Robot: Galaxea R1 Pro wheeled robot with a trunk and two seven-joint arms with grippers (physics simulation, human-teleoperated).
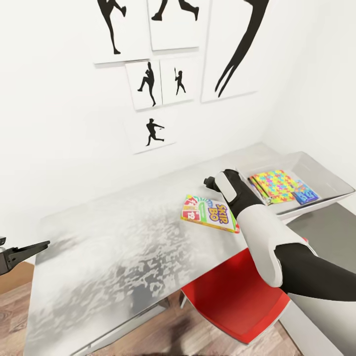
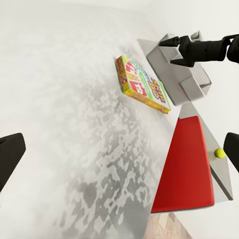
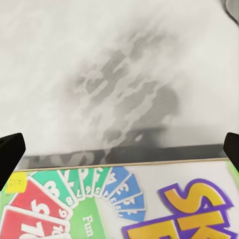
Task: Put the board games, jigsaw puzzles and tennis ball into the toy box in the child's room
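One board game, the Skip-Bo box (image 1: 211, 213), lies flat near the bench's (image 1: 123, 242) front edge, just beside the toy box (image 1: 324, 173) holding jigsaw puzzles (image 1: 277, 185). The right end effector (image 2: 175, 50) hovers above it, fingers spread, apparently lining up a grasp; the left end effector (image 1: 22, 253) waits off the bench's left end, also spread.

Glossy, mottled white table (image 1: 123, 247); printed cardboard Skip-Bo box (image 1: 211, 213) — smooth grey toy box (image 1: 321, 175), wood-plank floor (image 1: 15, 306).
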